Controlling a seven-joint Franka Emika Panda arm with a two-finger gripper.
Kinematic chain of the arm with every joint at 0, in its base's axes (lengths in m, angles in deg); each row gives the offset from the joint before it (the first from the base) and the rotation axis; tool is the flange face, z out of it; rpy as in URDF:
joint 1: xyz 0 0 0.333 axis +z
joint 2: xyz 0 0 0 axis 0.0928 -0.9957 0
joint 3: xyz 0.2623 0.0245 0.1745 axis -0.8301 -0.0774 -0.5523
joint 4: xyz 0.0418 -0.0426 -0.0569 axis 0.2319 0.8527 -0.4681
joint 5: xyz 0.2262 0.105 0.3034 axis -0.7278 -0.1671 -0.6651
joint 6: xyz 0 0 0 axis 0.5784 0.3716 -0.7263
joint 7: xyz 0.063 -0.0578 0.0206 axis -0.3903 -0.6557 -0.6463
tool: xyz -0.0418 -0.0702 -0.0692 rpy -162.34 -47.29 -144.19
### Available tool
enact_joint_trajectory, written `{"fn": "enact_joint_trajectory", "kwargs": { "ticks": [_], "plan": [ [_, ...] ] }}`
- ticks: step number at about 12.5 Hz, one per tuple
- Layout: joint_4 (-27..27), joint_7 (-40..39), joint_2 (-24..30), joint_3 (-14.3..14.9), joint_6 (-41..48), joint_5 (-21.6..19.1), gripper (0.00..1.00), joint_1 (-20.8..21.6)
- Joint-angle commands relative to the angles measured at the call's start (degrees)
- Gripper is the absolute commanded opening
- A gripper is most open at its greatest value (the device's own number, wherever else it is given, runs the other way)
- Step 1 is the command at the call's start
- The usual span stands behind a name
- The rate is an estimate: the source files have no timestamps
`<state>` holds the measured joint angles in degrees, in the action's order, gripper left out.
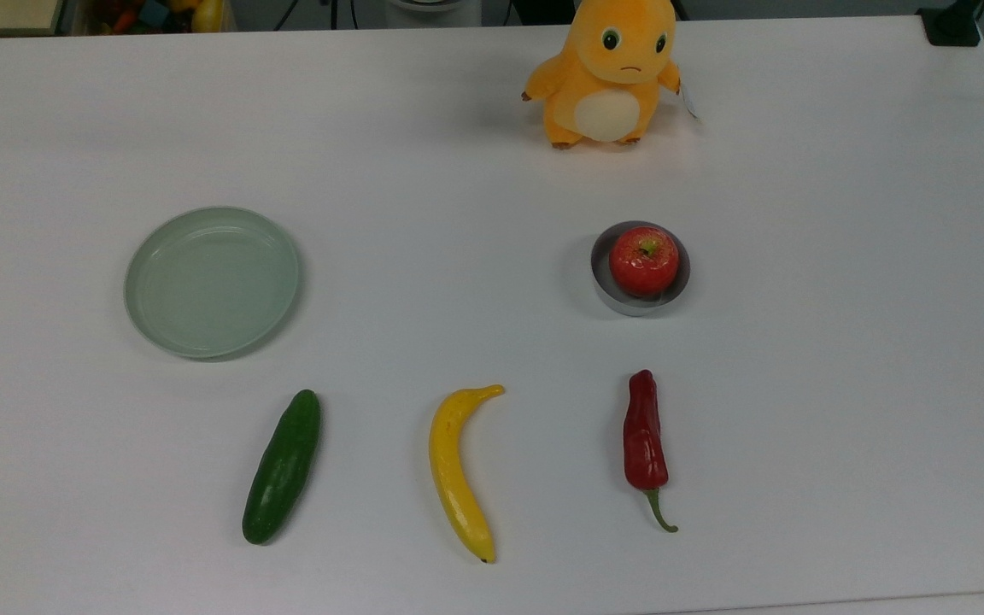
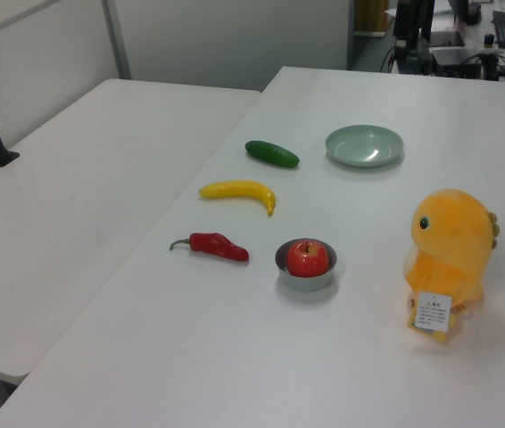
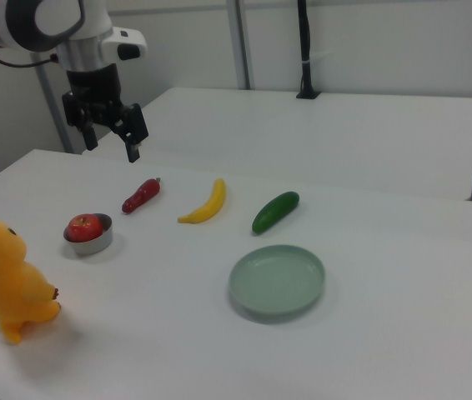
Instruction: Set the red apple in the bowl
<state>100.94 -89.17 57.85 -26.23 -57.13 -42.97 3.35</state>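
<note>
White table (image 1: 842, 384), red apple (image 1: 644, 260) inside bowl (image 1: 620, 301).

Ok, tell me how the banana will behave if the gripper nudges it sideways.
The banana lies flat on its curved side on the table, so it would probably pivot or slide, not roll. Its glossy moulded skin suggests a stiff, light toy that may slip between the fingers.

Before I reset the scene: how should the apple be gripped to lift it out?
Grip the apple across its upper half, coming straight down. It sits stem-up in the bowl, whose upright walls seem to block a side approach.
</note>
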Motion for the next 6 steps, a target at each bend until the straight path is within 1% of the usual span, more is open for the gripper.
{"fn": "enact_joint_trajectory", "kwargs": {
  "ticks": [1,6],
  "plan": [
    [0.61,-0.27,0.38,-1.69,-0.06,1.11,1.0,-1.12],
    [0.61,-0.97,0.3,-1.69,-0.15,1.11,1.0,-0.76]
  ]
}}
